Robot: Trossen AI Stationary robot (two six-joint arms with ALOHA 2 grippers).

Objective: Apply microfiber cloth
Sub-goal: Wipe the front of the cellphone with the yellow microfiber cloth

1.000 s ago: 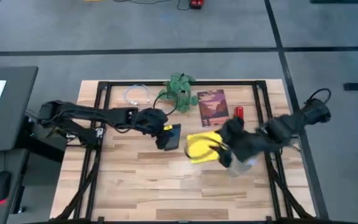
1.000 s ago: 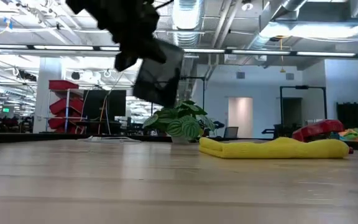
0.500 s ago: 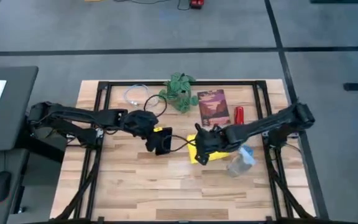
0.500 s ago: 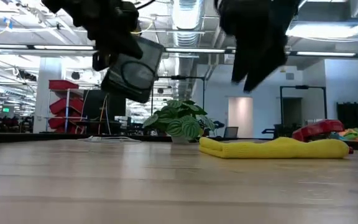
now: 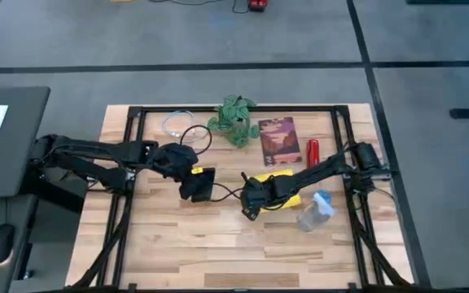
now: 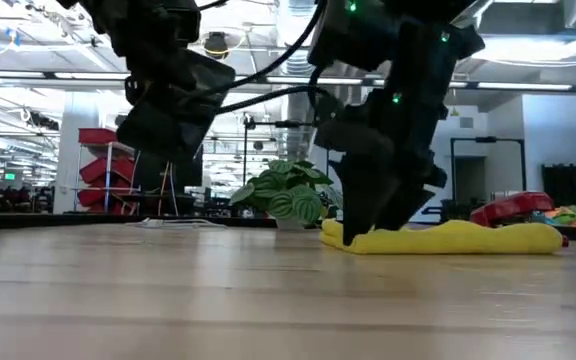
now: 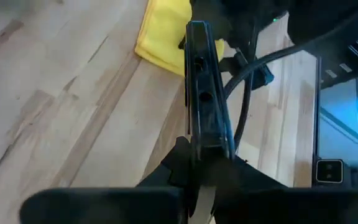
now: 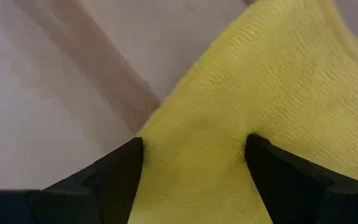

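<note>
microfiber cloth [image 5: 282, 189]: bright yellow, soft, fine woven texture, lying folded and flat on the wooden table [image 5: 177, 236], right of centre; in the low view it reads as a long low roll [image 6: 458, 238] on the tabletop. the right gripper [image 5: 251, 201] covers its left corner from above.

right gripper: fingers spread apart, one dark fingertip [image 8: 114, 171] on each side of the cloth corner [image 8: 229, 124], tips at or just over the fabric; contact cannot be confirmed.

left gripper [image 5: 194, 185]: raised above the table, left of the cloth, jaws clamped on the black smartphone [image 7: 204, 93], which stands edge-on between them in the left wrist view.

hidden or unclear: the cloth's left end is masked by the right gripper in the high view; the phone's face is not readable; a clear bottle [image 5: 314, 212] lies just right of the cloth, detail indistinct.

surface: light wood planks in a black frame. at the far edge, a small green plant [image 5: 234, 118], a dark red booklet [image 5: 278, 138], a red object [image 5: 313, 149] and a coiled cable [image 5: 177, 124].

room: grey floor with dark lines around the table; the low view shows an open workshop with ceiling ducts, strip lights and red shelving [image 6: 103, 160].
</note>
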